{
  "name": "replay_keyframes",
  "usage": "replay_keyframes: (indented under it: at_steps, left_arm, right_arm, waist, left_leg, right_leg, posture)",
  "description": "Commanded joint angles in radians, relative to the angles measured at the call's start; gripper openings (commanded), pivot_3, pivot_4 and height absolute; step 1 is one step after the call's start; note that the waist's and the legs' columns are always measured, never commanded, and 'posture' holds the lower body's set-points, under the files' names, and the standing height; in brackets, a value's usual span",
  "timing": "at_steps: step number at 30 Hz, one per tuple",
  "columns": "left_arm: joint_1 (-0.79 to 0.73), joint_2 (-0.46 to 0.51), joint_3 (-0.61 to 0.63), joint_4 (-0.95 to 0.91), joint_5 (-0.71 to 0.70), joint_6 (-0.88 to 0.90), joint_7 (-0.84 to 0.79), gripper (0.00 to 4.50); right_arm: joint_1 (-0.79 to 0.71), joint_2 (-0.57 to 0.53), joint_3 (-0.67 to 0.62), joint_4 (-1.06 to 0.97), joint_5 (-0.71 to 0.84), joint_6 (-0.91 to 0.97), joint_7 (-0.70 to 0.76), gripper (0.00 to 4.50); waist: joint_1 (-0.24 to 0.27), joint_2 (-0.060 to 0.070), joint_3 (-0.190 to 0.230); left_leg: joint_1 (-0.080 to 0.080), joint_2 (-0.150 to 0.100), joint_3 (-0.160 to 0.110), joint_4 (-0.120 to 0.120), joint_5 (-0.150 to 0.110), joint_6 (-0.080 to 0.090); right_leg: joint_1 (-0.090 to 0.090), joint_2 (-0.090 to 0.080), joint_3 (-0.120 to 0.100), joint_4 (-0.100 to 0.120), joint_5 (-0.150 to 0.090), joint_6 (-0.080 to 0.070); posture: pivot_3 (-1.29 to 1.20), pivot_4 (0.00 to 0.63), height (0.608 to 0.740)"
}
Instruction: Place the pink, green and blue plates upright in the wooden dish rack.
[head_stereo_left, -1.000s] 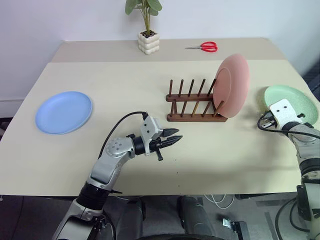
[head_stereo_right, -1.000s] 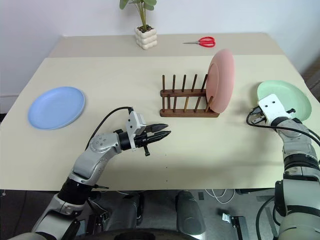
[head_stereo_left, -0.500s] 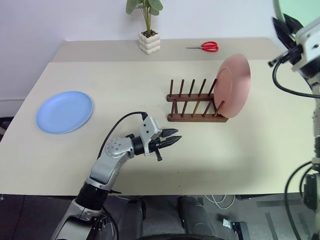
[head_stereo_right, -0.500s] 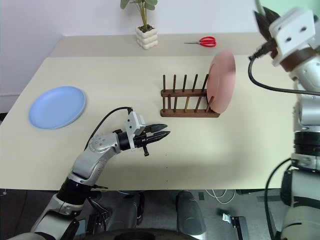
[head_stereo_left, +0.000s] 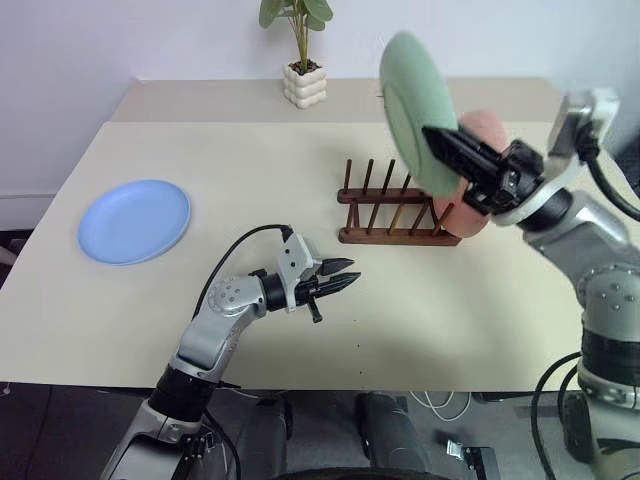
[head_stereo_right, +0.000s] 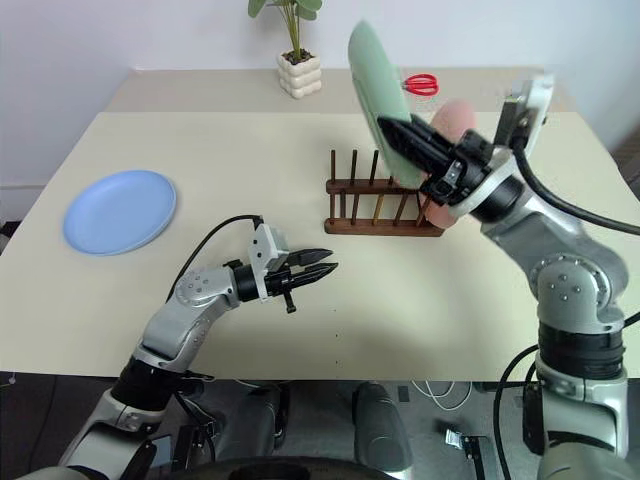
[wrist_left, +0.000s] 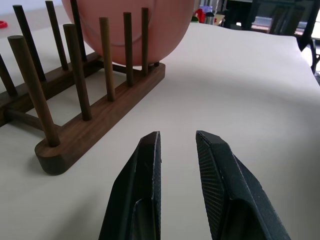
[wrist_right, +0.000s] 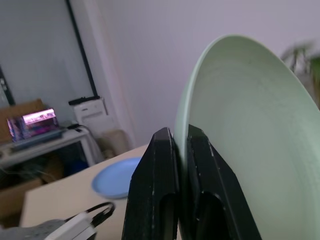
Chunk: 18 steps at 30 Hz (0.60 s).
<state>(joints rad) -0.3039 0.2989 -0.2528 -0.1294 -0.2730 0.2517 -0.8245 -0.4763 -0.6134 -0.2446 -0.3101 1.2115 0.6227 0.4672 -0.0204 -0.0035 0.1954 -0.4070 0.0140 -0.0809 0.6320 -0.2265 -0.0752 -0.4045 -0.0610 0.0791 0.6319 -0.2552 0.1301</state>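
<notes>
Pinching the green plate (head_stereo_left: 418, 110) by its rim above the rack (head_stereo_left: 395, 212), the right gripper (head_stereo_left: 447, 148) risks knocking the slotted pink plate (head_stereo_left: 486, 130) — left gripper (head_stereo_left: 340, 282) idles, slightly parted.

right gripper (head_stereo_left: 437, 135) clamped, left gripper (head_stereo_left: 350, 279) slightly apart

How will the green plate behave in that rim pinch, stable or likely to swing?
Probably stiff: the green plate holds its shape while the right gripper clamps just one edge. Likely light for its size, since that thin pinch carries it above the wooden dish rack. It may pivot or slip; the surface looks smooth and most of the plate hangs beyond the fingers.
</notes>
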Motion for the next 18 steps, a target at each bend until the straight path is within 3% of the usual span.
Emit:
replay_keyframes:
  at_steps: [1,18]
  left_arm:
    - [0.004,0.009,0.031,-0.047,-0.025,-0.001,0.002,1.10]
    - [0.006,0.012,0.038,-0.055,-0.020,0.007,0.006,1.10]
  right_arm:
    - [-0.034,0.032,-0.081,0.019,0.080,0.014,-0.091,0.01]
    - [-0.078,0.109,-0.115,0.052,0.116,0.044,-0.225,0.01]
  waist:
    - [0.001,0.000,0.000]
    - [0.002,0.000,0.000]
  left_leg:
    - [0.000,0.000,0.000,0.000,0.000,0.000]
    - [0.000,0.000,0.000,0.000,0.000,0.000]
  right_leg:
    - [0.000,0.000,0.000,0.000,0.000,0.000]
    - [0.000,0.000,0.000,0.000,0.000,0.000]
  posture:
    - [0.00,0.150,0.730]
    - [0.00,0.150,0.730]
